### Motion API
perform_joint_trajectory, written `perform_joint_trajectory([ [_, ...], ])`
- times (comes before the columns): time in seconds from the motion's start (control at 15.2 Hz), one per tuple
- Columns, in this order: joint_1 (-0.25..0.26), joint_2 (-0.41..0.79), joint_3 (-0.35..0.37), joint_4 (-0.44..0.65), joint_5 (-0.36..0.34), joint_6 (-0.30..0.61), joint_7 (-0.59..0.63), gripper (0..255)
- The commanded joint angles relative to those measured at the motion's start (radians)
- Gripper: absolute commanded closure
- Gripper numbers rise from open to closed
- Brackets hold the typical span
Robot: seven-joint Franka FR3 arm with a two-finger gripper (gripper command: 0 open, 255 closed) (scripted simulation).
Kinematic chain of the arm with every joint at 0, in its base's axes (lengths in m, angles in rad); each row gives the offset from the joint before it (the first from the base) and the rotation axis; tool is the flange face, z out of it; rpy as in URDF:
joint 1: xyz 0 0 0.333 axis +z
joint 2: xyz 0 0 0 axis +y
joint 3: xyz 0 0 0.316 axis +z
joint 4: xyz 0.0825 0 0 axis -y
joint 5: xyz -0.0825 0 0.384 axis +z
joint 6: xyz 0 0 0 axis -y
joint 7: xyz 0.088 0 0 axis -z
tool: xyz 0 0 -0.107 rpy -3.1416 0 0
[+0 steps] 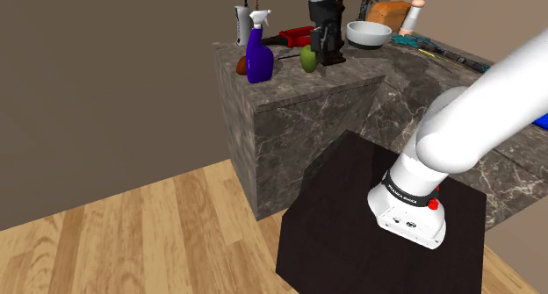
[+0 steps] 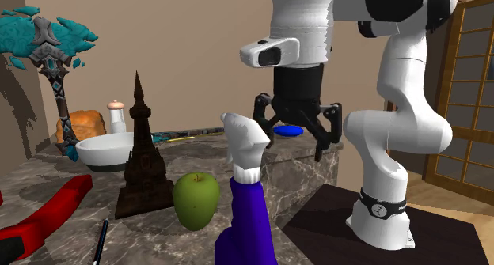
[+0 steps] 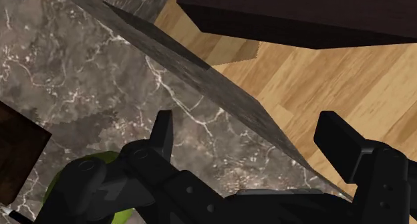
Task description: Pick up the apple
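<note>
A green apple [image 1: 308, 58] rests on the dark marble counter [image 1: 290, 95], between a blue spray bottle and a dark tower figurine. My black gripper [image 1: 329, 48] hangs just above the counter, right beside the apple, open with nothing between its fingers. From the second exterior view the apple [image 2: 196, 200] lies in front of the figurine, and the gripper [image 2: 291, 145] hovers behind it, nearer the counter's edge. In the wrist view the apple [image 3: 55, 184] peeks out past one finger, partly hidden by the hand, outside the gap of the gripper [image 3: 247, 132].
A blue spray bottle [image 2: 249, 224] stands close to the apple. The dark tower figurine [image 2: 142, 160], a white bowl [image 2: 107, 151], a bread loaf [image 2: 83, 125] and a red object [image 2: 47, 208] crowd the counter. The counter's corner drops to wood floor [image 3: 321, 75].
</note>
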Motion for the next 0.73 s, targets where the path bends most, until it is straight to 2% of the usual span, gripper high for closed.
perform_joint_trajectory([
  [0.0, -0.007, 0.077, -0.019, 0.052, -0.018, 0.031, -0.033, 0],
  [0.66, -0.044, 0.445, -0.076, 0.37, -0.05, 0.109, -0.18, 0],
])
